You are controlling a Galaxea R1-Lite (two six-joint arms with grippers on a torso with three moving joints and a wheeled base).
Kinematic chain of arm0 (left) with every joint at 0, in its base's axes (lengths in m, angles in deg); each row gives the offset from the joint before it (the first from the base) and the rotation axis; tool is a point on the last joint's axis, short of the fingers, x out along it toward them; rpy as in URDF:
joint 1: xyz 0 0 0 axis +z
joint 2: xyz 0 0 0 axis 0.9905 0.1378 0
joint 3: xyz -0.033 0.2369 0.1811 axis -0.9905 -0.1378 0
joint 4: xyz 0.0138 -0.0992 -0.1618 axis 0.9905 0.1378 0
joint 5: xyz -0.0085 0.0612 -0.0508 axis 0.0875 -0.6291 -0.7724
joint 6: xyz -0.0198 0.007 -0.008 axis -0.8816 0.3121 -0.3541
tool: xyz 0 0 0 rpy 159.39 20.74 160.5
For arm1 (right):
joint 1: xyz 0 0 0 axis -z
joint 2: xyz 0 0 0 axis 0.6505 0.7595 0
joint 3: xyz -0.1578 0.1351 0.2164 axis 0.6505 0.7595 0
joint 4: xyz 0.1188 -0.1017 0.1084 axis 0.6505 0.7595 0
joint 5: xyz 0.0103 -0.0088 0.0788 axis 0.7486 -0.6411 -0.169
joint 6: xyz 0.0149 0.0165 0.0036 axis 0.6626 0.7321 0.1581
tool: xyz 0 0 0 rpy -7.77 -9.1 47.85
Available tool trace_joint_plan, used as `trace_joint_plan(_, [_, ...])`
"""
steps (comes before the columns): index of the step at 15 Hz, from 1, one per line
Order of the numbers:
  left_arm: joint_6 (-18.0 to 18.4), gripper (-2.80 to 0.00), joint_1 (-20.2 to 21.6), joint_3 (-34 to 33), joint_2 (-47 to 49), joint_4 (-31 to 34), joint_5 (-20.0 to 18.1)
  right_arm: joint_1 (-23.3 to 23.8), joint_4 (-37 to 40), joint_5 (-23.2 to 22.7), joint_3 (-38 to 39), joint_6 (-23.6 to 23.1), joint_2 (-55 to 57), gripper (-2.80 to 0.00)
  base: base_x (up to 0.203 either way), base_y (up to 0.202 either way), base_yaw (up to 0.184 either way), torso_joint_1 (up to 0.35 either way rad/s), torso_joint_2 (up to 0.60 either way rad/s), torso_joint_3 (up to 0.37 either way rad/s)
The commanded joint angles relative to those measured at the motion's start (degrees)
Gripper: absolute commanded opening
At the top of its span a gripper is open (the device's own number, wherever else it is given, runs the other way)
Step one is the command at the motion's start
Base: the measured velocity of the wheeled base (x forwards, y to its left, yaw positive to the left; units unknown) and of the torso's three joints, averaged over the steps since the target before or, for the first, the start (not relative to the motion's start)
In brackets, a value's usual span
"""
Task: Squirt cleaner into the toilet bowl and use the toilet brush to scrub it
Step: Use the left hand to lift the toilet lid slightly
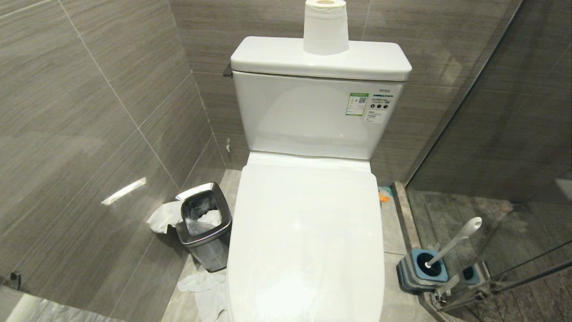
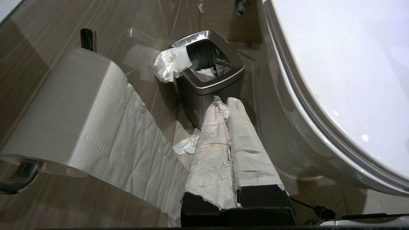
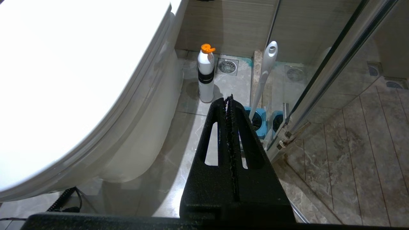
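Head view. Toilet lid, white, closed flat, at centre; toilet bowl under it, hidden, inside not visible. Tank at 12 o'clock, green-and-white labels on its front, paper roll upright on tank cover. Waste bin, square, steel, dark liner, at 9 o'clock of lid, just beside toilet; white tissue draped over its rim, more crumpled tissue on floor at 7 o'clock. Toilet brush at 4 o'clock, white handle leaning toward 1 o'clock, head down in blue-and-grey holder, next to glass shower partition. No arm in this view.

Left wrist view. Left end effector, fingers wrapped in white paper, pressed together, nothing between them, pointing at waste bin, apart from it. Wall-mounted paper roll at 9 o'clock of fingers, long strip hanging loose. Closed toilet lid at 2 o'clock, rim of toilet bowl beneath it.

Right wrist view. Right end effector, black slotted fingers, pressed together, empty, above floor tiles. Cleaner bottle, white, black band, orange cap, upright on floor at 11 o'clock of fingertips, just beside toilet base; cleaner itself not visible. Toilet brush at 1 o'clock, handle upright, in blue holder just beyond fingers. Floor drain behind bottle. Toilet lid at 9 o'clock, closed. Glass partition frame at 2 o'clock.
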Motion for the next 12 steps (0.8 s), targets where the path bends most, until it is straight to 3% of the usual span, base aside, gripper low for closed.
trace_joint_plan(1, [-0.1,-2.8,-0.02,-0.09,0.09,-0.04,-0.07,-0.02,-0.01,0.0,0.01,0.0,0.02,-2.8,0.0,0.0,0.0,0.0,0.0,0.0])
trace_joint_plan(12, [-0.1,-2.8,-0.02,-0.09,0.09,0.05,-0.07,-0.02,-0.01,0.0,0.01,0.0,0.02,-2.8,0.0,0.0,0.0,0.0,0.0,0.0])
